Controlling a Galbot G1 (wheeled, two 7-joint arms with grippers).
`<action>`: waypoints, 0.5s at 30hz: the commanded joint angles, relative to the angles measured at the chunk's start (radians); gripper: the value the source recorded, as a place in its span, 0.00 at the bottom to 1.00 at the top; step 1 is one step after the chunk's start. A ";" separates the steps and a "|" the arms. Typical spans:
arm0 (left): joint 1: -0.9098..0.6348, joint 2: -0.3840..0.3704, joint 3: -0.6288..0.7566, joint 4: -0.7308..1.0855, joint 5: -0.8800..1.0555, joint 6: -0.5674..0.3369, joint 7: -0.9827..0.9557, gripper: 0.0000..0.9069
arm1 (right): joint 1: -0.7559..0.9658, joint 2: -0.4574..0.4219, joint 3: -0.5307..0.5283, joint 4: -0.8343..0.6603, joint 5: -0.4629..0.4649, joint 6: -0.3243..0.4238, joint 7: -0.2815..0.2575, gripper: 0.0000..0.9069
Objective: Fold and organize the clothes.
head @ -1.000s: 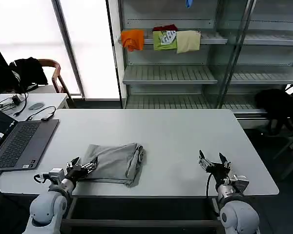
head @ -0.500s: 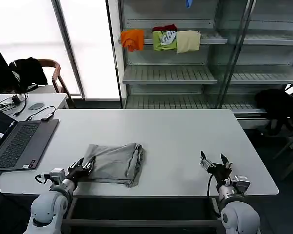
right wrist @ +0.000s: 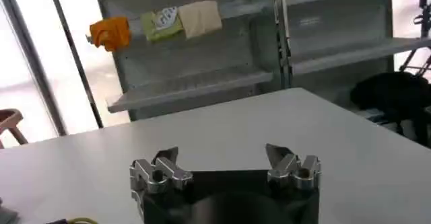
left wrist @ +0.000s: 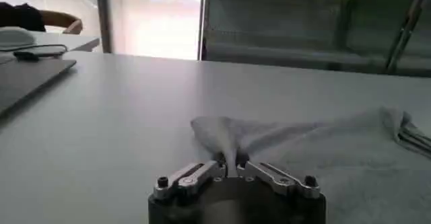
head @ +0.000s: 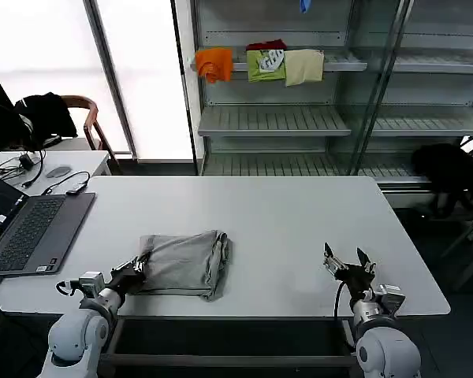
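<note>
A light grey folded shirt (head: 185, 264) lies on the white table (head: 284, 220), near its front edge on the left. My left gripper (head: 139, 266) is shut on the middle of the shirt's left edge; in the left wrist view the cloth (left wrist: 316, 144) rises in a pinched ridge from between the left gripper's (left wrist: 228, 159) jaws. My right gripper (head: 345, 263) hovers low over the bare table at the front right, open with nothing between its fingers (right wrist: 165, 158). The right gripper (right wrist: 222, 157) faces the far shelves.
An open laptop (head: 27, 228) lies at the table's left edge. Behind the table stands a metal shelf unit (head: 315, 118) holding orange, green and beige folded garments (head: 260, 63). A chair with a black garment (head: 43, 114) stands far left beside a side desk with cables.
The left gripper has moved slightly to the left with the shirt's edge, pulling the cloth a little. The right gripper has barely moved.
</note>
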 commanded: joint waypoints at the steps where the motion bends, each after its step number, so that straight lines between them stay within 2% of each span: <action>1: -0.002 0.010 -0.027 -0.014 0.100 -0.063 0.042 0.02 | -0.002 -0.004 0.007 0.002 0.004 0.001 0.001 1.00; 6: -0.028 0.096 -0.124 -0.027 0.253 -0.099 0.085 0.02 | -0.004 -0.015 0.014 -0.004 0.017 0.008 0.000 1.00; 15: -0.108 0.417 -0.282 0.051 0.384 -0.134 0.217 0.02 | 0.013 -0.032 0.009 -0.025 0.040 0.018 -0.001 1.00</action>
